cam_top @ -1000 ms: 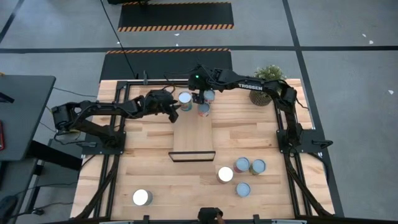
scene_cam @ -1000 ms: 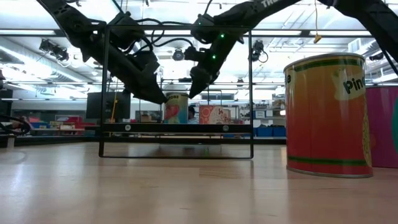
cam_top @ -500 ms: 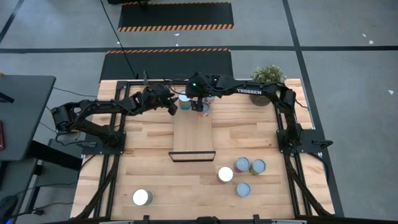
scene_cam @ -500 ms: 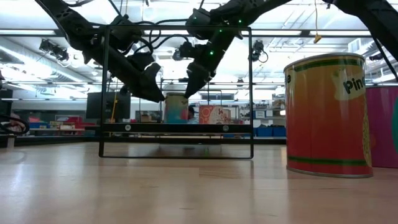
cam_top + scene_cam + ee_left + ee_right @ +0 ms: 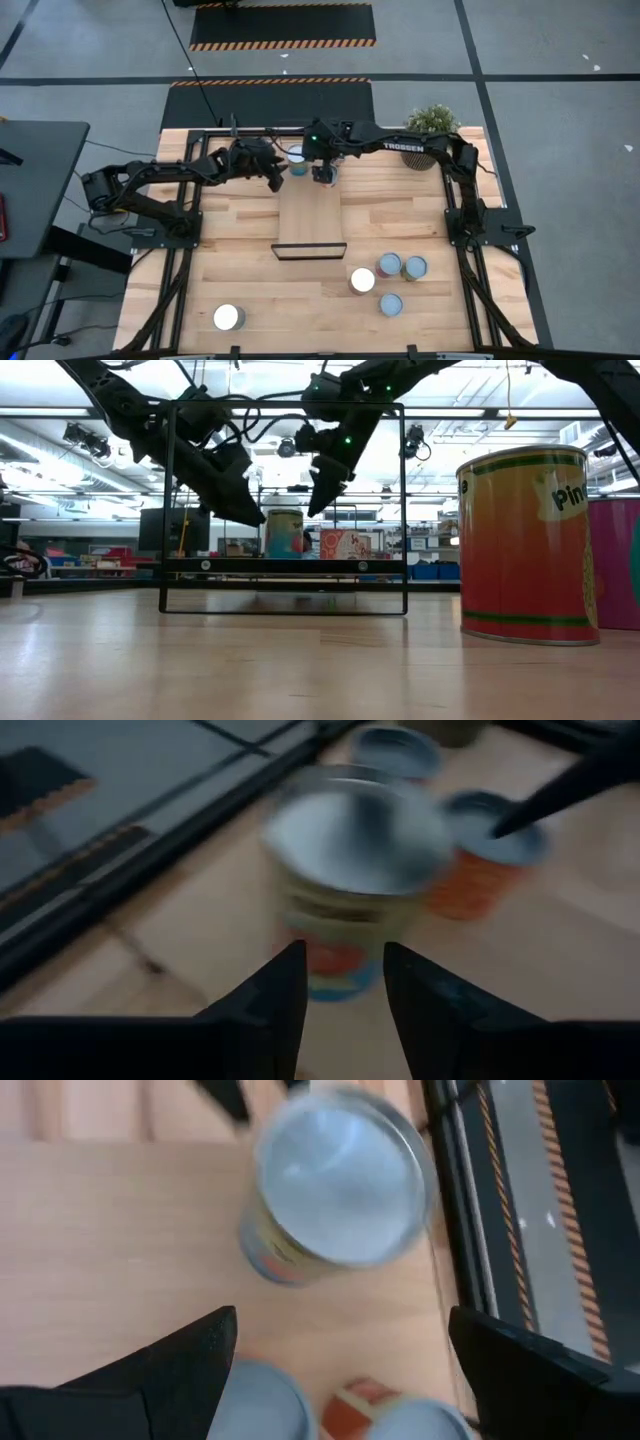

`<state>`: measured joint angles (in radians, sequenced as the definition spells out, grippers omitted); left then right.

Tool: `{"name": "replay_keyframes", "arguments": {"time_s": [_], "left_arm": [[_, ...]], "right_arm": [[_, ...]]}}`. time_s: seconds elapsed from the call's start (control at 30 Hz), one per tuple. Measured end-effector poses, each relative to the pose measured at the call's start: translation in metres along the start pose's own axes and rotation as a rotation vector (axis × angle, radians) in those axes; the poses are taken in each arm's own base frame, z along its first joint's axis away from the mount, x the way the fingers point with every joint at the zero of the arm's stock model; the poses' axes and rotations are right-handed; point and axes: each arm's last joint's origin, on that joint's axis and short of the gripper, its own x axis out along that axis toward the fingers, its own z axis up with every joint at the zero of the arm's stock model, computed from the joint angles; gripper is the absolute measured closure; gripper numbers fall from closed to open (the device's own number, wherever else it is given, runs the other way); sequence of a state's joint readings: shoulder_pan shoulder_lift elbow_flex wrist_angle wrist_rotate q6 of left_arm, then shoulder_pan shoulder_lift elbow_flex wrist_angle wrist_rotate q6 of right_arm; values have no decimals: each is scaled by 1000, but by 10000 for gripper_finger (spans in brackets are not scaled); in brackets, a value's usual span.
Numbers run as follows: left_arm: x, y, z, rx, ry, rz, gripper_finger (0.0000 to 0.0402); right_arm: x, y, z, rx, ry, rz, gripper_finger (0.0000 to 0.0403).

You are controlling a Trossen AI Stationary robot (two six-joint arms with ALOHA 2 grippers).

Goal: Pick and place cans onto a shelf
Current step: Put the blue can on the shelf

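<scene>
Shelf (image 5: 311,215) carries three cans; four cans (image 5: 388,277) cluster together on the table, one can (image 5: 228,317) lies apart; left gripper (image 5: 274,178) and right gripper (image 5: 322,172) both released

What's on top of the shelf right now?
At the far end of the shelf, cans stand: one silver-topped can shows beside the left gripper, while the right gripper covers the others. The near part is bare.
</scene>
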<state>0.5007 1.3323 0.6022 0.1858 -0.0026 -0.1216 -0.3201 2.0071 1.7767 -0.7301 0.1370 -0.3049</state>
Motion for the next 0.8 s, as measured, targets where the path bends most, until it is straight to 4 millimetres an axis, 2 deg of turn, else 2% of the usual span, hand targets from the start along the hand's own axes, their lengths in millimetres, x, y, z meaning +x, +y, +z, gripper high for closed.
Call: {"name": "replay_keyframes", "arguments": {"time_s": [0.17, 0.33, 0.63, 0.8], "left_arm": [[0, -13, -2, 55, 11, -93, 260], [-1, -21, -3, 107, 7, -74, 260], [-1, -22, -3, 78, -1, 8, 260], [-1, -21, -3, 78, -4, 33, 260]], "right_arm": [[-1, 10, 11, -85, -74, -24, 30], [1, 11, 19, -202, -168, -83, 30], [20, 10, 9, -274, -189, -147, 30], [19, 3, 10, -256, -211, -180, 30]]}}
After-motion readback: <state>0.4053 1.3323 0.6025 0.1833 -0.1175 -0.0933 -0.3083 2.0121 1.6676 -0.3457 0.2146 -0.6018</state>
